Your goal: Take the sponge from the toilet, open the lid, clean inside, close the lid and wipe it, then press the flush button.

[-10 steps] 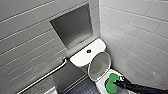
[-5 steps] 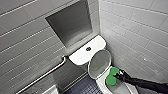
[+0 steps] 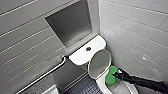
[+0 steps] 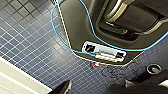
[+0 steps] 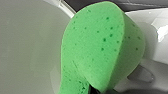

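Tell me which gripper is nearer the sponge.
Right. The right gripper grips the sponge over the toilet bowl, beside the raised lid. The left gripper hangs over blue floor tiles, away from the toilet.

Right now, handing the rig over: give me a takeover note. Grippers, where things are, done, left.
Right gripper: shut on the green sponge, at the bowl of the toilet.
Left gripper: state unreadable, above the blue tiled floor.
Lid is up; flush button sits on the tank top.
Done: sponge picked up, lid opened.
Left: clean inside, close and wipe lid, press flush.
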